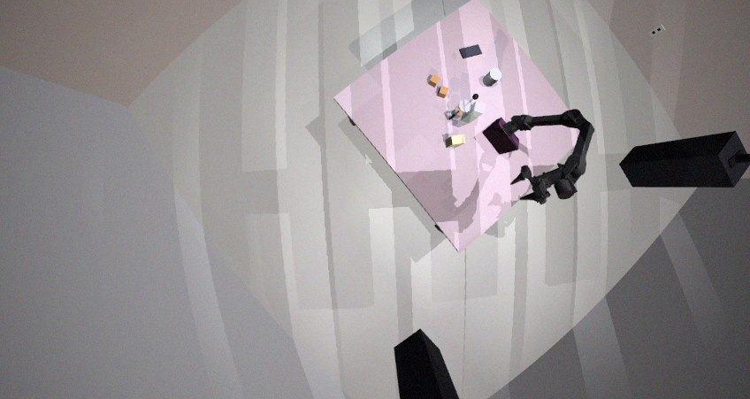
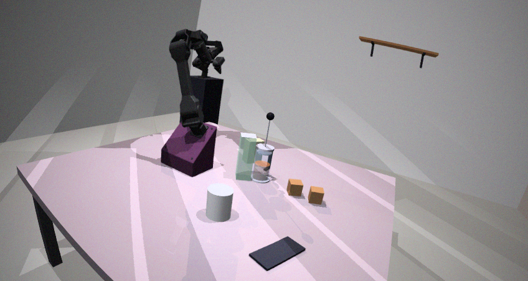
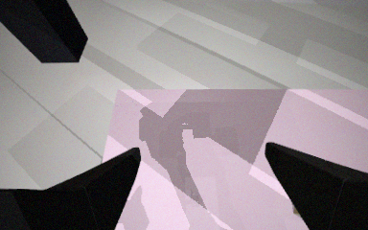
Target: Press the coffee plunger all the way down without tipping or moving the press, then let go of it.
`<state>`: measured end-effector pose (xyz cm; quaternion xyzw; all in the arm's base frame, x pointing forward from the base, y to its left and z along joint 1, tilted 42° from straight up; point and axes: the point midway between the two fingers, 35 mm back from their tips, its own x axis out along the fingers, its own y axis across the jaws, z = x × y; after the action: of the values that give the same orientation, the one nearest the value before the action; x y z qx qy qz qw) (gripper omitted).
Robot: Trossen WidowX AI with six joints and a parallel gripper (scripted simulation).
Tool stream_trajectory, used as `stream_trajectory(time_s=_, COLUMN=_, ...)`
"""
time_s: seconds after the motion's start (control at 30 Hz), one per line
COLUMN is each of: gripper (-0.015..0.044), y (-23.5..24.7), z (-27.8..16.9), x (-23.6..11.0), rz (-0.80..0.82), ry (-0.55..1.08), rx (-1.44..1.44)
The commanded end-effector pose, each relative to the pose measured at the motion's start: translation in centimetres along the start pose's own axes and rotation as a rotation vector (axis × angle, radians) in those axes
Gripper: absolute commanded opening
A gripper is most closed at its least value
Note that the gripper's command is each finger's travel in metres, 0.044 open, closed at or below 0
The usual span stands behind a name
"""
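Observation:
The coffee press (image 1: 463, 105) (image 2: 261, 172) stands upright on the pink table. It has a clear glass body, a pale lid and orange-brown contents low inside. Its plunger's black knob (image 1: 475, 95) (image 2: 270, 116) stands high above the lid on a thin rod. My gripper (image 1: 516, 191) (image 3: 201, 150) is open with nothing between its fingers. It hangs raised near the table's edge, on the far side of the purple base from the press. The press is not visible in the wrist view.
A green block-shaped object (image 2: 244, 163) stands close beside the press. A yellow block (image 1: 456, 140), two orange cubes (image 2: 294, 187) (image 2: 315, 195), a grey cylinder (image 1: 492, 76) (image 2: 219, 204) and a dark flat slab (image 1: 470, 50) (image 2: 277, 253) are around it. The arm's purple base (image 1: 500, 136) (image 2: 190, 152) is nearby.

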<state>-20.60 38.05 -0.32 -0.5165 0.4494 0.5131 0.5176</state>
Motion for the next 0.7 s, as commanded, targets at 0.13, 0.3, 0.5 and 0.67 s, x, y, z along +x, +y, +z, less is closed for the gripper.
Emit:
stream_trajectory(time_s=0.13, gripper=0.044, y=-13.2, z=0.6, x=-2.4, rz=-0.168, ry=-0.106, rx=0.166)
stream_trajectory(time_s=0.3, gripper=0.044, y=-22.1, z=-1.2, x=-3.8, rz=-0.315, ry=-0.169, rx=0.316)
stream_trajectory(time_s=0.5, gripper=0.044, y=-31.6, z=-6.2, x=-6.0, rz=-0.529, ry=-0.213, rx=0.494)
stream_trajectory(time_s=0.67, gripper=0.044, y=-37.6, z=-12.7, x=-7.9, rz=-0.729, ry=-0.211, rx=0.65)
